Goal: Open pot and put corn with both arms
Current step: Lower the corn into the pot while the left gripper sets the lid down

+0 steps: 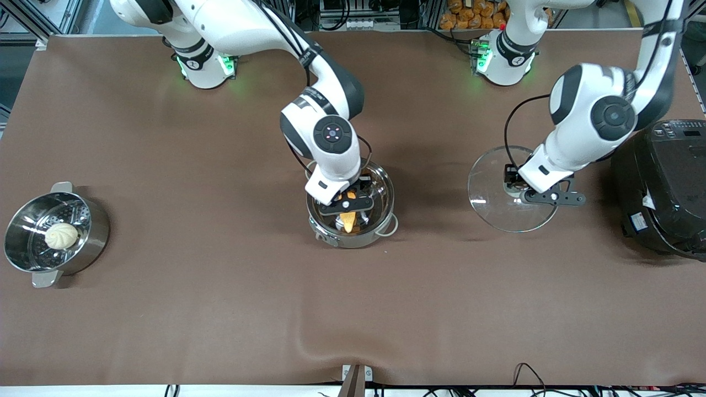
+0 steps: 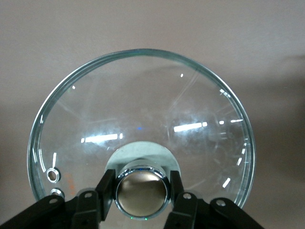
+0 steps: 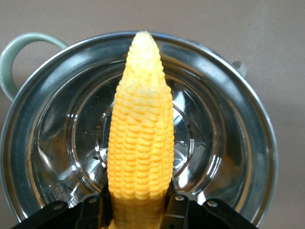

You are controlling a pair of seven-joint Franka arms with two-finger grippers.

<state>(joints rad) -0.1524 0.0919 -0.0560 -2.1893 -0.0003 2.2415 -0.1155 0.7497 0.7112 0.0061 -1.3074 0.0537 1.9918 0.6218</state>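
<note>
Surface: brown table [image 1: 220, 309], its cover slightly rippled at the edge nearest the front camera.
Steamer pot [image 1: 55, 234]: toward the right arm's end of the table, a white bun [image 1: 61, 235] on its perforated insert; not part of this job.
Pot [image 1: 351, 212]: mid-table, lid off, pale loop handles showing; interior bare and shiny in the right wrist view [image 3: 224, 143].
Corn [image 1: 348, 219]: being let go over the open pot, tip pointing toward the front camera; in the right wrist view [image 3: 140, 143] it lies lengthwise across the pot's mouth and appears not yet resting on the bottom.
Right hand [image 1: 347, 205]: over the pot, fingers opening at the thick end of the cob; judged to be letting go.
Lid [image 1: 499, 193]: glass, held beside the pot toward the left arm's end, apparently kept aside so the pot mouth is free.
Left hand [image 2: 142, 191]: fingers closed on both sides of the metallic knob [image 2: 142, 192], gripping it.
Cooker [image 1: 662, 187]: black, at the left arm's end, untouched.
Stage: opening done; placement judged almost complete, release under way.
</note>
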